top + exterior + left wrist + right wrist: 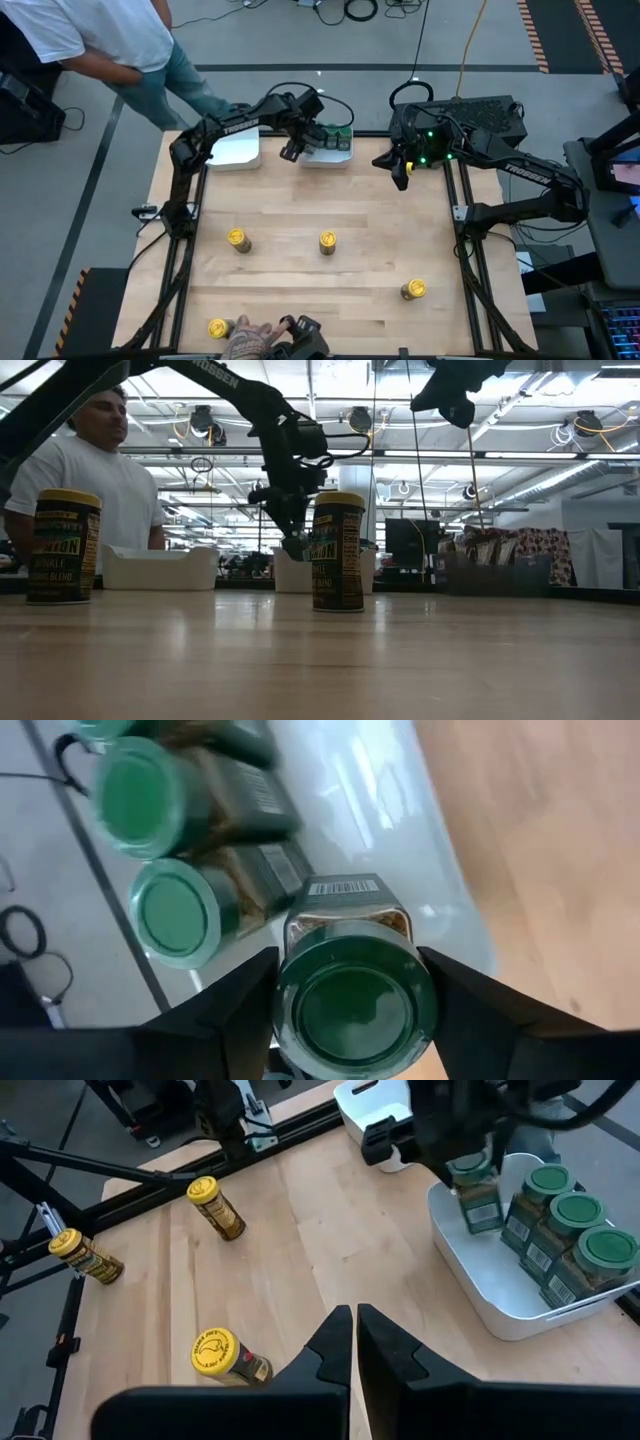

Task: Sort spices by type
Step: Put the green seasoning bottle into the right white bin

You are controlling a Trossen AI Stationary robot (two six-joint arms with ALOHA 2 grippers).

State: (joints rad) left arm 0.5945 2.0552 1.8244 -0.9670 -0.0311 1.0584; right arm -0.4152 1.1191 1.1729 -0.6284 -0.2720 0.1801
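Left pincer (350, 995) grips green-lidded jar (355, 1005) over tray's rim (455, 910).

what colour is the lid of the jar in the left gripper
Green lid; clearest in the left wrist view.

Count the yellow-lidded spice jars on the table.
4 in the high view. One stands left of centre, one at centre, one toward the right near edge, and one at the near-left edge beside a person's hand. Others may be hidden.

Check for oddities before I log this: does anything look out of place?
A person's hand rests on the table's near edge beside a yellow-lidded jar, inside the workspace. Otherwise nothing stands out.
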